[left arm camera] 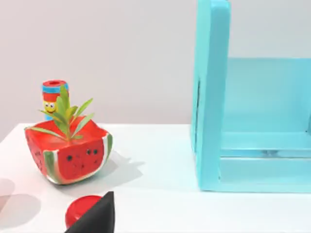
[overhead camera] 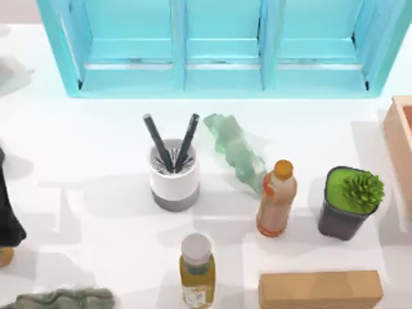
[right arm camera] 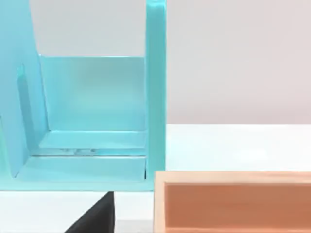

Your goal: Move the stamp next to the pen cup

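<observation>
— Judging from close in, how far along is it?

— Barely begun, I'd say. In the left wrist view the left gripper [left arm camera: 95, 221] sits low over the table with the stamp [left arm camera: 77, 211] right beside it, just the red knob peeking past the dark tip. Whether that gripper is wide, narrow or holding anything, I cannot tell.

— And the pen cup?

— The top view has the pen cup [overhead camera: 174, 175] mid-table, well apart from the left arm [overhead camera: 6, 215] at the left edge, with nothing stamp-like next to it. So grasp, carry and set-down all look left to do.

— What does the wrist view add?

— Beyond the stamp, a watermelon planter [left arm camera: 68, 153], then the blue shelf [left arm camera: 211, 97].

— The other arm?

— The right gripper [right arm camera: 96, 216] idles by a wooden box [right arm camera: 233, 204]; its opening, cannot tell.
</observation>
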Tool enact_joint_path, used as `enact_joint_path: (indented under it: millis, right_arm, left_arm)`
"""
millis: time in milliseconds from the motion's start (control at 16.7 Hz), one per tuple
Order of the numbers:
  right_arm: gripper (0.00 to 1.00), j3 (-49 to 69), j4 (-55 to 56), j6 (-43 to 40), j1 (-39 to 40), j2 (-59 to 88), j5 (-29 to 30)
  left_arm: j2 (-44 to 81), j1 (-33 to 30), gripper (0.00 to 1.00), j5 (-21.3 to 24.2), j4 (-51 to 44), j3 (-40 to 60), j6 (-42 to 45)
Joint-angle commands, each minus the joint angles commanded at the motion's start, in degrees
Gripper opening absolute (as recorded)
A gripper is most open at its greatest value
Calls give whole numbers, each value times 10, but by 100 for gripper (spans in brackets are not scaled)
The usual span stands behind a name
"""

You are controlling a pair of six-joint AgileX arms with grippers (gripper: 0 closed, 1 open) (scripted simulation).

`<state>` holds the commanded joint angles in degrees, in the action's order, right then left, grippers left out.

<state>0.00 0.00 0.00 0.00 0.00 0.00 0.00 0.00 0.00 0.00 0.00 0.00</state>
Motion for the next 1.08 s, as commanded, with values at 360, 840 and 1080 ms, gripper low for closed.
enact_joint_path:
  millis: [360,840,1080]
  right_arm:
    - [100,0,0,0,0,0,0]
    - [100,0,0,0,0,0,0]
    - [100,0,0,0,0,0,0]
  left_arm:
    - [59,8,100,-1,-48,59,8]
    - [455,42,100,1,-310,428,49]
    - [706,62,100,2,-474,639,73]
